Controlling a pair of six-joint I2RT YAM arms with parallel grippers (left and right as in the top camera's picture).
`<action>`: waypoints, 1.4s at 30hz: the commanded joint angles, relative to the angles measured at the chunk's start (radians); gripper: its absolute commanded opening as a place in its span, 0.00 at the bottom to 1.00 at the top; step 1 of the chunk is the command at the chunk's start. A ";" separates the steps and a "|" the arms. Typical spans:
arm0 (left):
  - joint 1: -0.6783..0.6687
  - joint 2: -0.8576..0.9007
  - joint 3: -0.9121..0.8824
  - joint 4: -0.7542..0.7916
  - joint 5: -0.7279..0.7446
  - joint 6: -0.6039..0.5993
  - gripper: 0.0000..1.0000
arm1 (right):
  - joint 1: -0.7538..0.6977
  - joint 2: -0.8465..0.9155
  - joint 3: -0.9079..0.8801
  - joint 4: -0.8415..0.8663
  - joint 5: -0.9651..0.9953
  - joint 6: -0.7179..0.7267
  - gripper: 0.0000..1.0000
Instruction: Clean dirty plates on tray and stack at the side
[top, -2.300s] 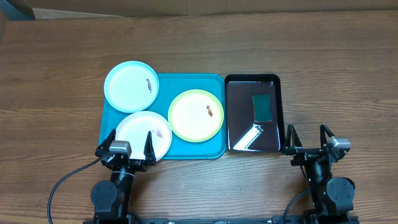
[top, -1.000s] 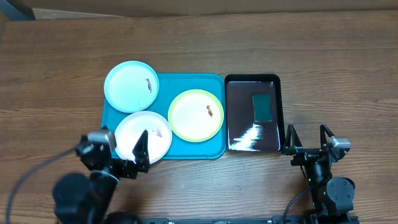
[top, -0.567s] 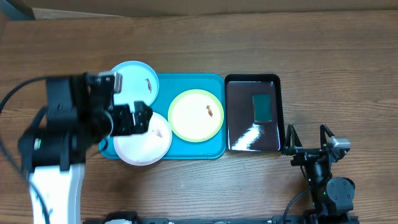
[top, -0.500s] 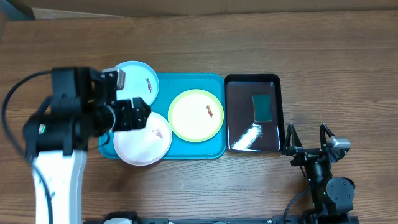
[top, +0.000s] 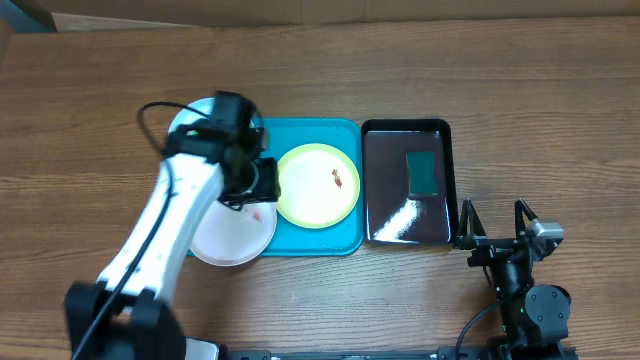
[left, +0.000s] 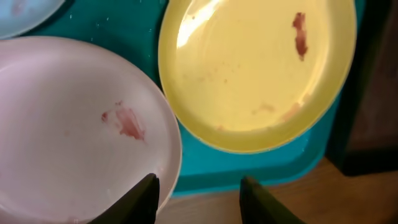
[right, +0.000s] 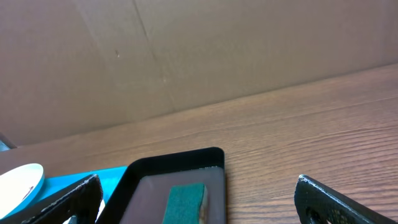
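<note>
Three plates lie on the turquoise tray (top: 343, 238). The yellow-green plate (top: 317, 184) sits on its right side and carries a brown stain (left: 300, 34). At the front left corner, the white plate (top: 235, 238) has a reddish smear (left: 124, 121). My left arm hides most of the light-blue plate (top: 188, 122) at the back left. My left gripper (top: 257, 186) hovers over the gap between the white plate (left: 74, 130) and the yellow-green plate (left: 255, 68), jaws partly apart and holding nothing. One of its fingertips (left: 144, 198) is above the white plate's rim. My right gripper (top: 495, 226) rests open at the table's front right.
A glossy black tray (top: 405, 215) holding a green sponge (top: 422, 172) stands right of the turquoise tray, and shows in the right wrist view as the black tray (right: 155, 180) with the sponge (right: 186, 202). Bare wooden table lies all around, with a cardboard wall behind.
My left arm has come down a little and swung right over the tray, between the white and yellow-green plates, its jaws narrowing. The right arm has not moved.
</note>
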 joint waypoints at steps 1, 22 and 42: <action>-0.006 0.077 -0.003 0.057 -0.081 -0.051 0.42 | -0.002 -0.010 -0.010 0.005 0.000 0.000 1.00; -0.007 0.296 -0.004 0.254 -0.133 -0.029 0.24 | -0.002 -0.010 -0.010 0.005 0.000 0.000 1.00; -0.007 0.296 -0.033 0.304 -0.137 -0.028 0.04 | -0.002 -0.010 -0.010 0.005 0.000 0.000 1.00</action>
